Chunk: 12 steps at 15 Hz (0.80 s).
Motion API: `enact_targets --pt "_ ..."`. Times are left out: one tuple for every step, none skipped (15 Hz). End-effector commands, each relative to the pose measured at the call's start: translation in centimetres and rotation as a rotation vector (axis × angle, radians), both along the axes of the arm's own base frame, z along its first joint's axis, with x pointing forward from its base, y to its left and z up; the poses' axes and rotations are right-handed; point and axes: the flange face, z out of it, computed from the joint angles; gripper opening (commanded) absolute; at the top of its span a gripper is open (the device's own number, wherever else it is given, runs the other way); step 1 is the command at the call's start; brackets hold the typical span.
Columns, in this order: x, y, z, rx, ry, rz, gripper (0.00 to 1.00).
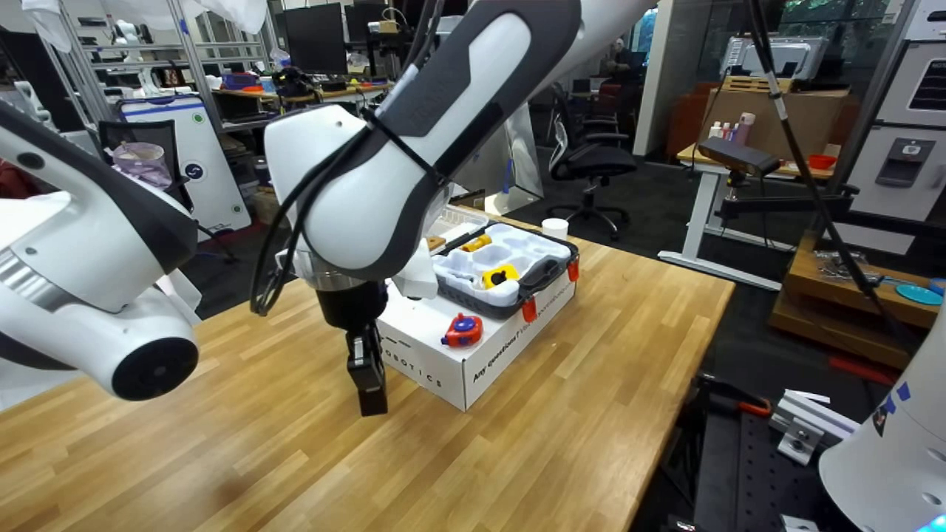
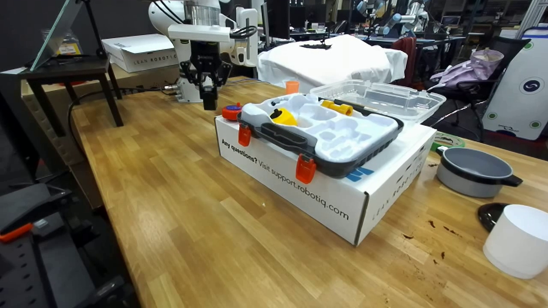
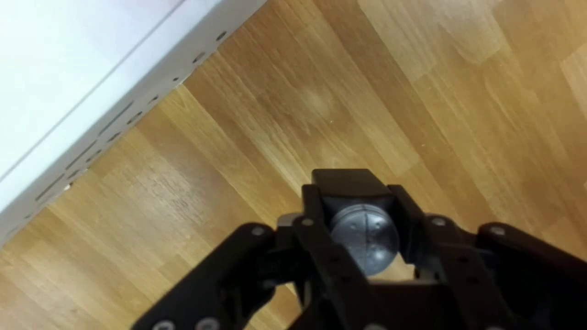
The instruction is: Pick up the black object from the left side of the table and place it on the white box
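Observation:
My gripper [image 1: 367,358] is shut on the black object [image 1: 373,401], a small dark block with a round grey part that shows between the fingers in the wrist view [image 3: 364,238]. The block also hangs under the gripper in an exterior view [image 2: 209,104]. It is held upright above the wooden table [image 1: 584,414], beside the white box [image 1: 425,353] and apart from it. The box is wide and flat with printed sides; it shows in an exterior view [image 2: 282,182] and at the upper left of the wrist view [image 3: 78,78].
On the box lie an open toolbox tray [image 2: 325,145] with yellow pieces, a red toy tape measure [image 1: 463,330] and a clear plastic container [image 2: 381,100]. A grey pot [image 2: 473,171] and a white cup [image 2: 518,241] stand beyond the box. Another white robot arm [image 1: 96,295] is nearby.

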Motion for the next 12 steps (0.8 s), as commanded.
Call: enact_targets --pt "0.31 -0.02 0.45 0.009 0.077 0.184 0.14" --pt "0.41 -0.18 0.51 -0.003 0.099 0.234 0.14" --pt "0.59 -0.28 0.66 -0.017 0.120 0.284 0.14" --pt "0.73 -0.41 0.77 -0.028 0.141 0.333 0.14" --pt "0.98 -0.30 0.92 -0.042 0.150 0.386 0.14" --pt "0.26 -0.41 0.85 -0.030 0.116 0.301 0.39" --pt "0.51 -0.38 0.96 -0.034 0.126 0.333 0.39" --pt "0.67 -0.31 0.86 -0.035 0.130 0.349 0.39" --pt "0.72 -0.27 0.72 -0.036 0.133 0.358 0.39" --pt "0.73 -0.24 0.66 -0.037 0.136 0.362 0.39" --pt "0.73 -0.24 0.66 -0.037 0.137 0.364 0.39" --pt "0.73 -0.22 0.68 -0.037 0.137 0.365 0.39"
